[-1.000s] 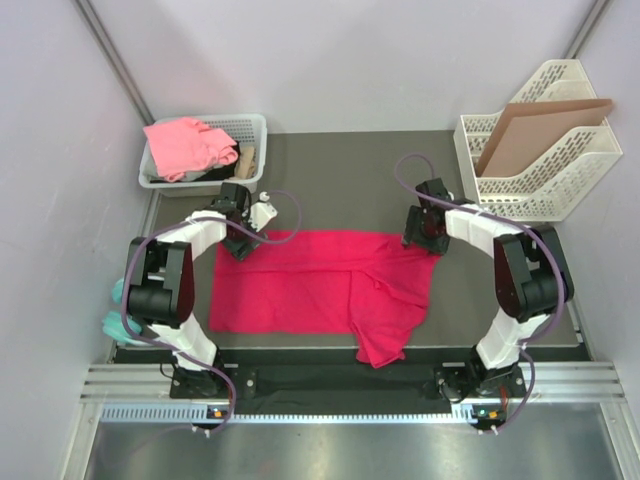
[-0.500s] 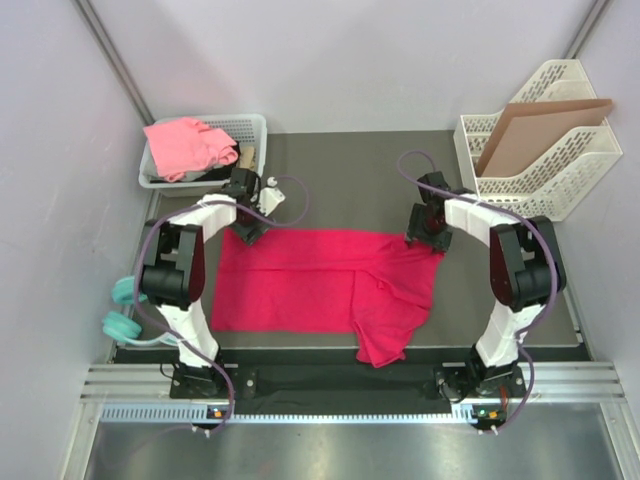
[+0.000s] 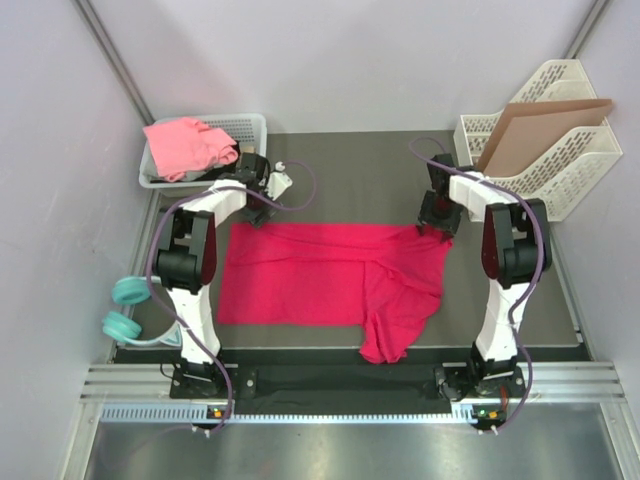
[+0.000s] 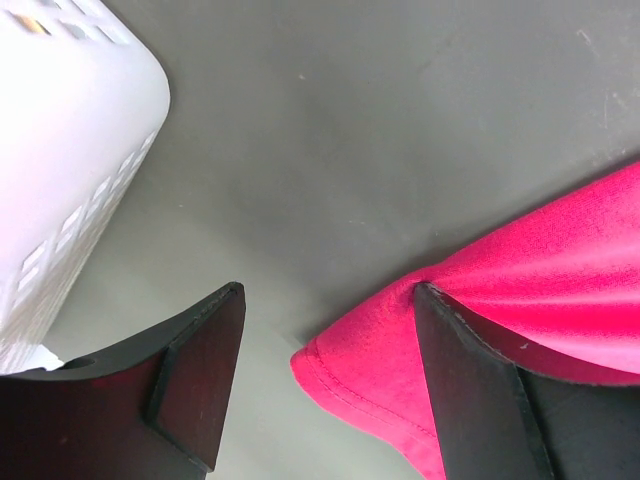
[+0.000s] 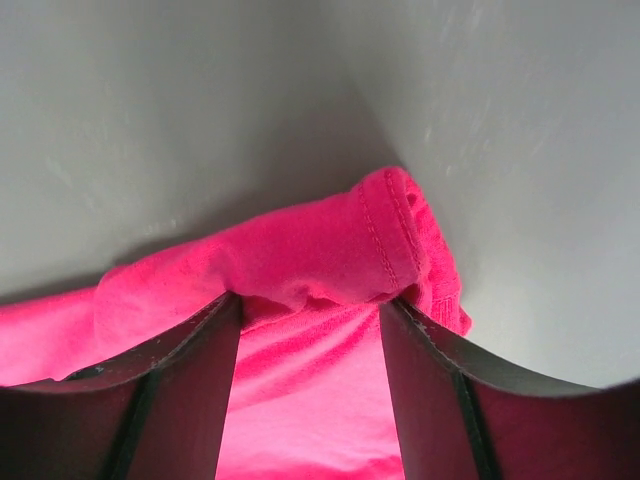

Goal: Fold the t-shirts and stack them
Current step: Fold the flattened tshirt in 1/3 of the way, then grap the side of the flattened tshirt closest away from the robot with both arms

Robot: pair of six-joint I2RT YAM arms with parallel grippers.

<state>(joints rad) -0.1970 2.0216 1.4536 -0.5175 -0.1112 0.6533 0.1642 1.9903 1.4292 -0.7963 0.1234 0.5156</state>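
At right gripper [image 5: 308, 302], crimson t-shirt [image 3: 310, 275] corner between open fingers; rest cropped.

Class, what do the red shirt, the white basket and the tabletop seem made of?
Shirt: soft knit cloth, likely cotton; stitched hem, matte folds. Basket: probably plastic; smooth, moulded slots. Tabletop: dark matte sheet, perhaps rubber or laminate; faint scuffs.

Plain crimson t-shirt [image 3: 320, 275]; salmon-pink t-shirt [image 3: 185, 140]; white basket [image 3: 262, 125]; teal headphones [image 3: 128, 291]; mat [image 3: 350, 170] dark grey, perhaps olive.
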